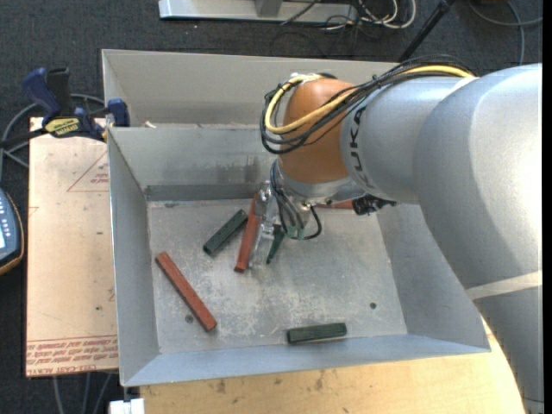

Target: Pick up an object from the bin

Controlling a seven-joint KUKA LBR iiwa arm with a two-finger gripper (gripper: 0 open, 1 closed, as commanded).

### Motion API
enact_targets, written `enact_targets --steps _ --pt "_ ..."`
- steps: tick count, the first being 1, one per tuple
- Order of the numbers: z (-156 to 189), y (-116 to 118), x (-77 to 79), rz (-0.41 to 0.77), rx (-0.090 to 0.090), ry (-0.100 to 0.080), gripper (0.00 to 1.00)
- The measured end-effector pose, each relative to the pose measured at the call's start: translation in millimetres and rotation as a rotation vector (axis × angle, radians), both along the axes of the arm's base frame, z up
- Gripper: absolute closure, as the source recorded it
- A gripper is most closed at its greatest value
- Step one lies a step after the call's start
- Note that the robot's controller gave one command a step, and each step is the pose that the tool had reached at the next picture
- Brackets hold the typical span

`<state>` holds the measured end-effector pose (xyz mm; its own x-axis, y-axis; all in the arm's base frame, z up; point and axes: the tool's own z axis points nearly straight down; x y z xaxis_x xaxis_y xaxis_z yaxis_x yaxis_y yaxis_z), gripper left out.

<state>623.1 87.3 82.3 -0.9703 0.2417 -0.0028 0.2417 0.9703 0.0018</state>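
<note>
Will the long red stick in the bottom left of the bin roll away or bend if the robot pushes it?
Probably not. The red stick looks flat-sided like a bar, so it would likely slide, not roll. It lies dead straight on the bin floor, so it is probably stiff. It is thin, so likely light.

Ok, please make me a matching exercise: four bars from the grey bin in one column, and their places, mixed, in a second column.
Things
1. long red-brown flat bar
2. short red-brown bar
3. slanted dark green block
4. level dark green block

Places
A. close to the near wall of the grey metal bin
B. directly beside the hand
C. left part of the floor, lying diagonally
D. mid-floor, left of the hand, toward the far wall

Pairs: 1-C, 2-B, 3-D, 4-A
</note>
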Motion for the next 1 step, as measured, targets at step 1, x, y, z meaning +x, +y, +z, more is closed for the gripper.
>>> enact_targets --steps 1 --pt "-6.8 34.9 28.4 0.041 0.001 0.001 0.00"
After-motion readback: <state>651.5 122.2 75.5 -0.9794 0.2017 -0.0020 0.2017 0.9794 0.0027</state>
